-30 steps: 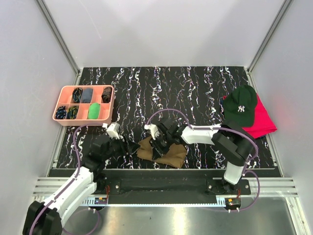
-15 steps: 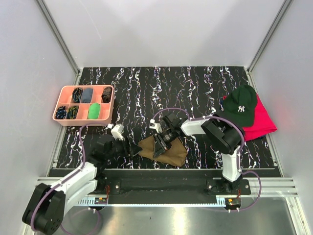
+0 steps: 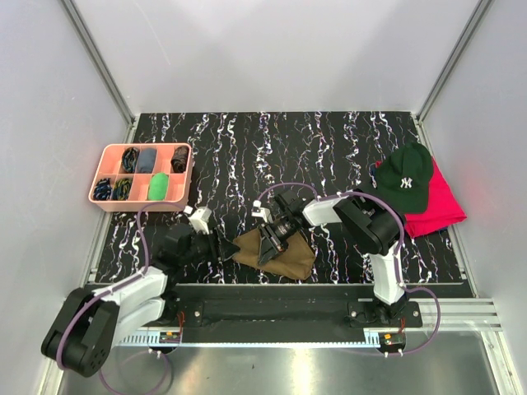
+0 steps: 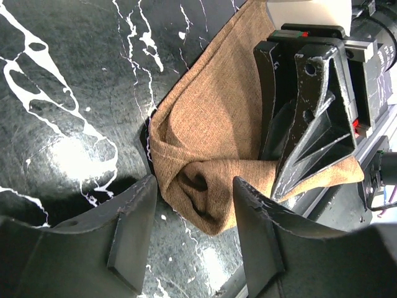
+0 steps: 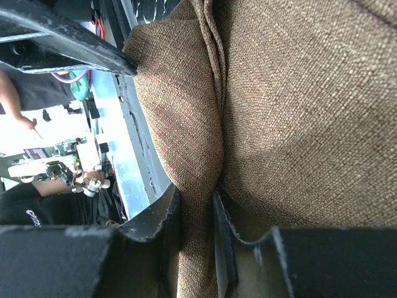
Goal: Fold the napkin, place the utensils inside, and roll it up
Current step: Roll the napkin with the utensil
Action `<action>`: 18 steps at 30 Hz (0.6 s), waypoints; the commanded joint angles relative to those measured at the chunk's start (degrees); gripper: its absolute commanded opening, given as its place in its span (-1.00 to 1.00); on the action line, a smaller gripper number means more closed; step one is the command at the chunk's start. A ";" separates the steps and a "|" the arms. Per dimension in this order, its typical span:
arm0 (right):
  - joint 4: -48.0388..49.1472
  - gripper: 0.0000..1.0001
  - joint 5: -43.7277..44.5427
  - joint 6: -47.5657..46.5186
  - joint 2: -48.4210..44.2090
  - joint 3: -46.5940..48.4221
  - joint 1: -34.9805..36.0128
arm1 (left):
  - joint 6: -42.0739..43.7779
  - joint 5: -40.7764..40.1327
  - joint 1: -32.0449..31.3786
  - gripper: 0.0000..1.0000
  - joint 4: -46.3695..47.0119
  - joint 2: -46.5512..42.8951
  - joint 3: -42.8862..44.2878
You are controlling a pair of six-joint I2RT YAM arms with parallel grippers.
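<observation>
Since the earlier frame, the left claw [image 4: 193,189] has been brought up to the raised edge of the napkin [image 4: 214,118], and the right claw has been turned while kept on the cloth. The left claw is shown with its fingers [image 4: 133,233] apart. The hollow end of the raised edge lies just ahead of and between them, not yet squeezed. The right claw is clamped on a ridge of the napkin, which is pinched between its fingers. The rest of the cloth spreads ahead of that claw on the worktop [image 4: 68,93]. No utensils are seen in any view, and it cannot be told whether they are enclosed in the napkin. Folding is judged complete and rolling barely begun, since the cloth still lies broad and mostly flat. Most of the rolling and release are judged to remain.
</observation>
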 commanded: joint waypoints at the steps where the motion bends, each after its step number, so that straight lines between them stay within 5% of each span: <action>1: -2.29 -0.46 5.25 -1.95 2.52 -0.40 0.23 | 0.76 1.92 0.00 0.03 7.36 3.38 1.33; 18: -3.34 -0.38 8.15 -1.34 1.38 0.21 0.15 | 0.76 3.07 0.09 -0.57 10.36 9.19 2.12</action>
